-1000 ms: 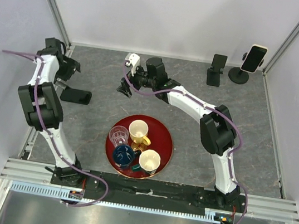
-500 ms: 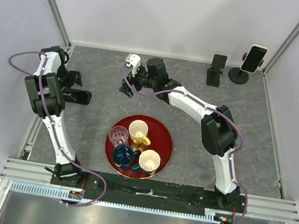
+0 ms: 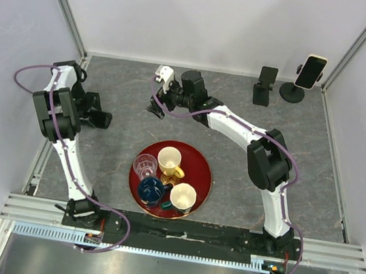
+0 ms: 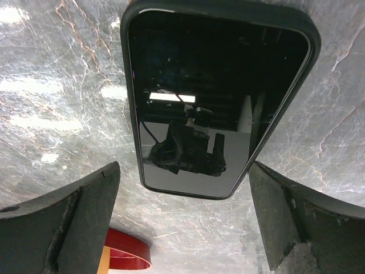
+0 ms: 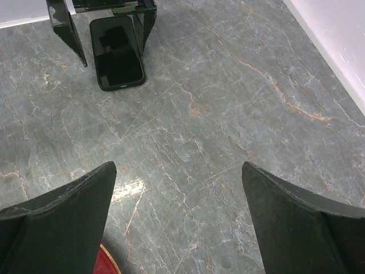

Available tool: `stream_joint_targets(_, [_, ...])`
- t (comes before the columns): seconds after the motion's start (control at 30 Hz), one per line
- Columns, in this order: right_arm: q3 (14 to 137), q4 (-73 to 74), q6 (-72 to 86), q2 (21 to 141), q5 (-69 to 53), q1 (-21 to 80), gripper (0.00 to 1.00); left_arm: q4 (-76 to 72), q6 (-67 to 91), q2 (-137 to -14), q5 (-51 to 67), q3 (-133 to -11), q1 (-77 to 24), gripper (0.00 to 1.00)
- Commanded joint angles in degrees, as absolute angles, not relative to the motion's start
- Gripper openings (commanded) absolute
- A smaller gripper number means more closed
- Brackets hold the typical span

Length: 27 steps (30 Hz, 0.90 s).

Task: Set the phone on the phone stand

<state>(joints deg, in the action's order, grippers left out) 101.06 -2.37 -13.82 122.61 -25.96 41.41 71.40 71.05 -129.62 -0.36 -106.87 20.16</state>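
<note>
The phone (image 3: 310, 71), with a black screen and pale rim, sits upright on the phone stand (image 3: 291, 92) in the back right corner. An all-black flat rectangle (image 3: 97, 119) lies on the table at the left; it also shows in the left wrist view (image 4: 217, 97) and the right wrist view (image 5: 117, 51). My left gripper (image 3: 89, 110) (image 4: 183, 168) is open just above it, fingers on either side of its near end, not touching. My right gripper (image 3: 154, 108) (image 5: 178, 165) is open and empty over bare table in the middle back.
A red tray (image 3: 206, 175) with several cups lies in the near middle; its rim shows in the left wrist view (image 4: 128, 251). A second small black stand (image 3: 265, 86) stands left of the phone stand. Walls close in on three sides.
My left arm has folded and brought its open gripper down over the all-black rectangle. My right arm has hardly moved. The phone has stayed on the stand.
</note>
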Motion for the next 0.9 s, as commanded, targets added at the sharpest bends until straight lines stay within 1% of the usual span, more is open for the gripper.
stream_joint_targets(0.0, [100.81,-4.13,-14.85,119.09,-26.28,41.31,0.98,71.28,74.53,-129.29,-2.46,-105.91,20.92,1.00])
stream_joint_targets(0.23, [100.63,-4.39,-14.94,119.00,-26.46,41.22,0.98,66.19,74.79,-127.97,-1.23,-100.20,21.18,1.00])
stream_joint_targets(0.37, [100.37,-4.48,-15.03,119.00,-25.84,41.22,0.98,65.30,75.67,-127.27,-4.56,-99.14,21.18,1.00])
stream_joint_targets(0.53, [100.55,-4.48,-15.03,119.27,-25.49,41.22,0.98,64.43,76.99,-125.86,-7.73,-96.24,21.01,0.96])
stream_joint_targets(0.67, [100.37,-4.57,-15.03,119.18,-25.40,41.22,0.98,63.37,75.59,-127.35,-9.14,-95.19,21.01,0.93])
stream_joint_targets(0.73, [100.37,-4.57,-15.12,119.09,-25.14,41.22,0.98,63.11,75.32,-127.62,-9.40,-94.49,21.01,0.85])
stream_joint_targets(0.77, [100.28,-4.57,-15.20,119.09,-24.96,41.22,0.98,62.93,75.15,-127.44,-9.75,-94.22,21.09,0.82])
stream_joint_targets(0.83, [100.28,-4.57,-15.29,119.18,-24.79,41.31,0.98,61.00,75.41,-125.78,-10.37,-92.12,20.92,0.66])
stream_joint_targets(0.87, [100.28,-4.57,-15.21,119.27,-24.79,41.22,0.98,60.56,75.58,-125.08,-10.63,-91.50,21.00,0.61])
